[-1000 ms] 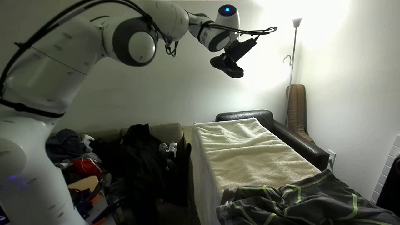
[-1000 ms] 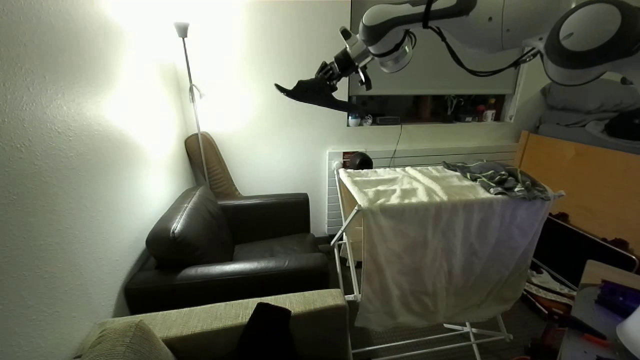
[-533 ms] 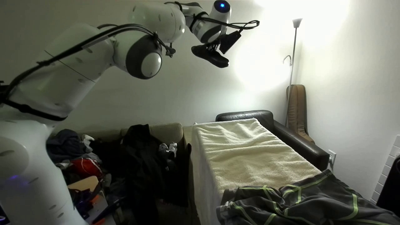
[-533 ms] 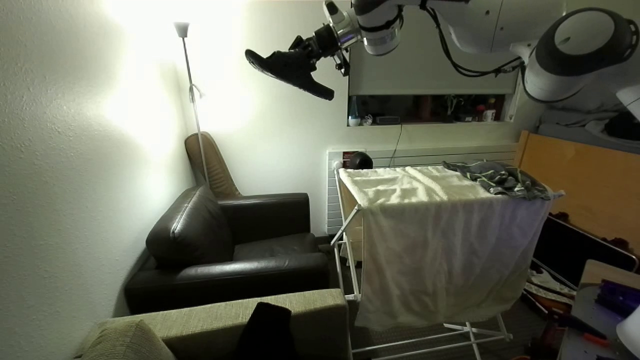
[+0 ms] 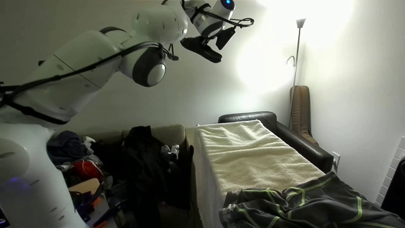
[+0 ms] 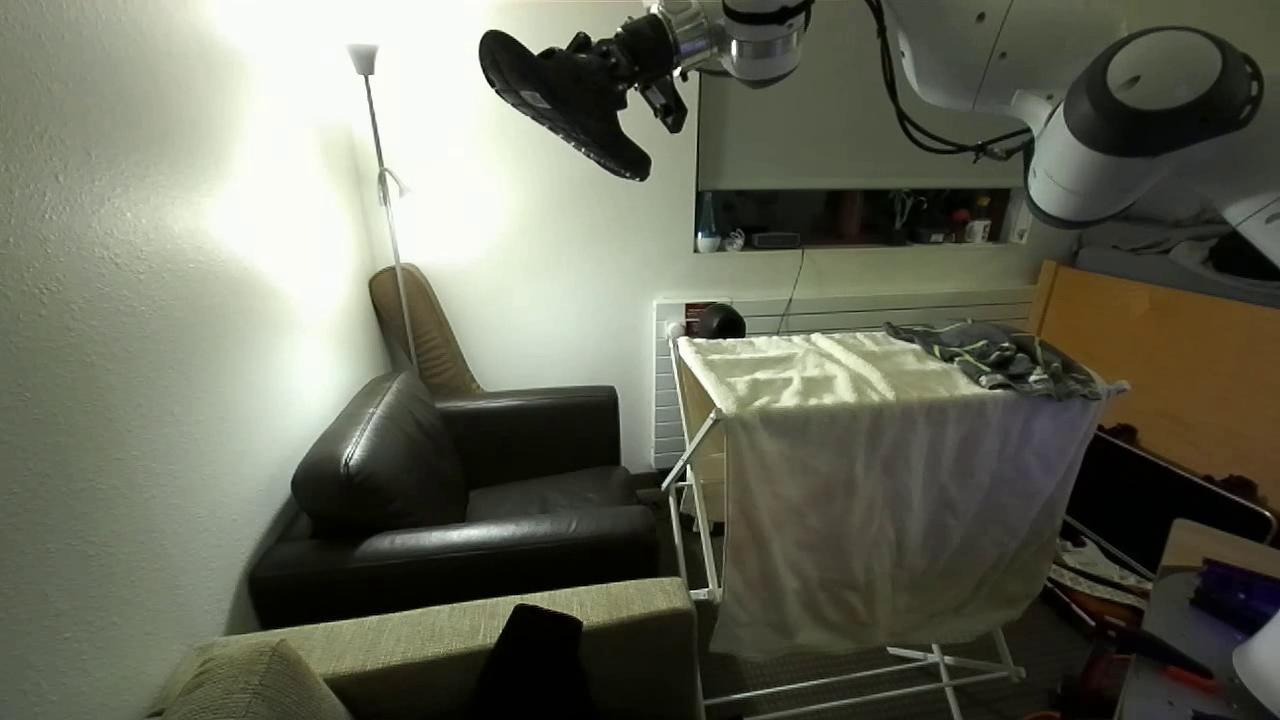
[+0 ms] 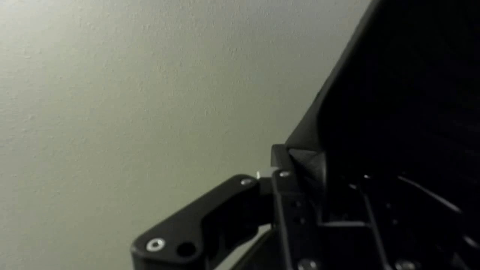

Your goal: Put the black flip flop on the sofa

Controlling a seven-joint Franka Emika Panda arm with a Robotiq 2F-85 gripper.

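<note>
The black flip flop (image 5: 201, 50) is high in the air in front of the wall, tilted with one end raised; it also shows in an exterior view (image 6: 562, 98). My gripper (image 7: 324, 170) is shut on its strap part, and the dark sole (image 7: 408, 75) fills the right of the wrist view. One finger shows against the strap; the other is lost in dark. A beige sofa (image 5: 169, 134) stands low by the wall, largely covered by dark clothes; its arm (image 6: 420, 628) shows in an exterior view. A dark leather seat (image 6: 500, 545) stands behind it, below the flip flop in that view.
A drying rack with a cream towel (image 5: 262, 158) stands beside the seats, with grey shorts (image 6: 1000, 358) on it. A floor lamp (image 6: 380, 150) and a brown case (image 6: 425, 330) stand in the corner. A cluttered small table (image 5: 91, 205) is near the arm's base.
My gripper has moved up and to the left in both exterior views with the flip flop held. The flip flop is tilted more steeply in an exterior view. The furniture has not moved.
</note>
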